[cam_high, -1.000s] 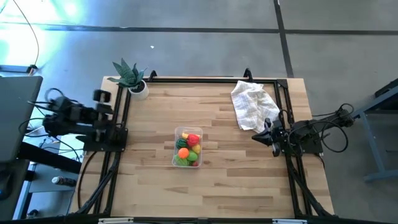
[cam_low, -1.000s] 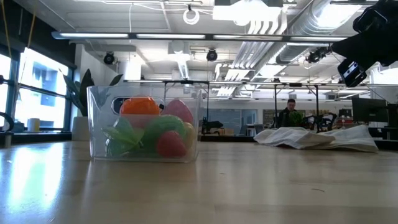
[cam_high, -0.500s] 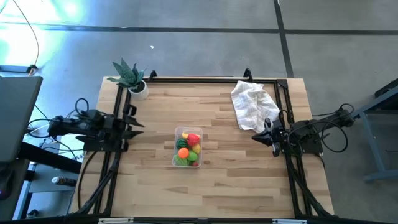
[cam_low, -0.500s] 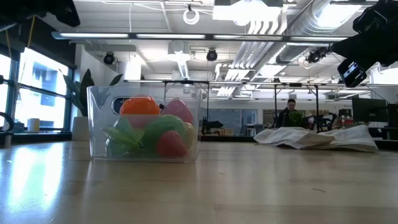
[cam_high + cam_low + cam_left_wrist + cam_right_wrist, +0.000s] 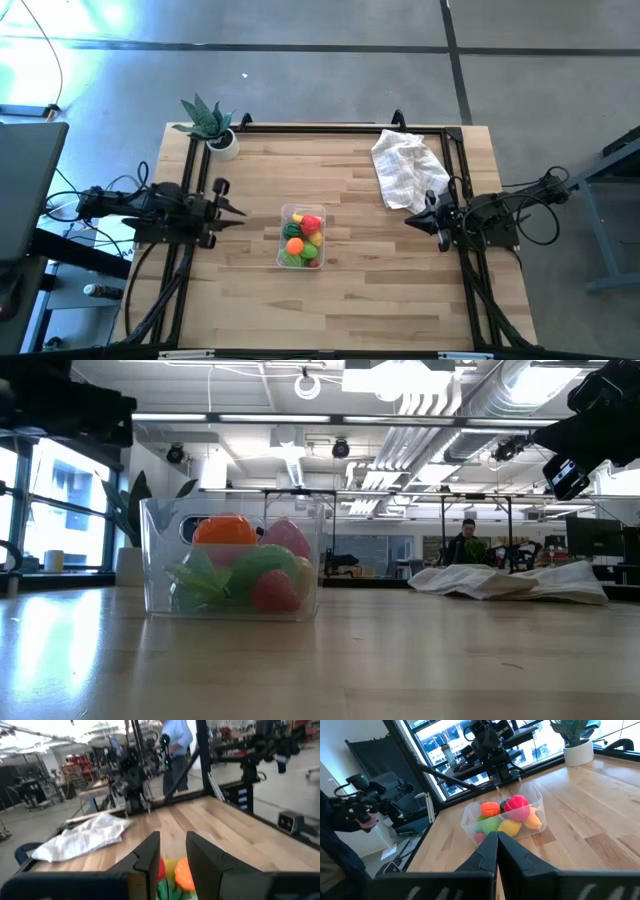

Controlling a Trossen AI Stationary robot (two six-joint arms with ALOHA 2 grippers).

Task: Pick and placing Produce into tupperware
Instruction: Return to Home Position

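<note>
Clear rectangular plastic tupperware (image 5: 284,215) sat mid wooden table (image 5: 370,290), toy produce (image 5: 294,246) all inside. High view: left gripper (image 5: 238,213) at tub's 9 o'clock, right gripper (image 5: 409,220) at 3, farther off. The wrist views resolved the fingers: left's a narrow gap apart, right's pressed together, both empty. Low view showed the stacking, orange ball (image 5: 224,530) on top, green and red below. Crumpled white cloth (image 5: 405,170) at 1 o'clock, potted green plant (image 5: 210,125) at 11.
</note>
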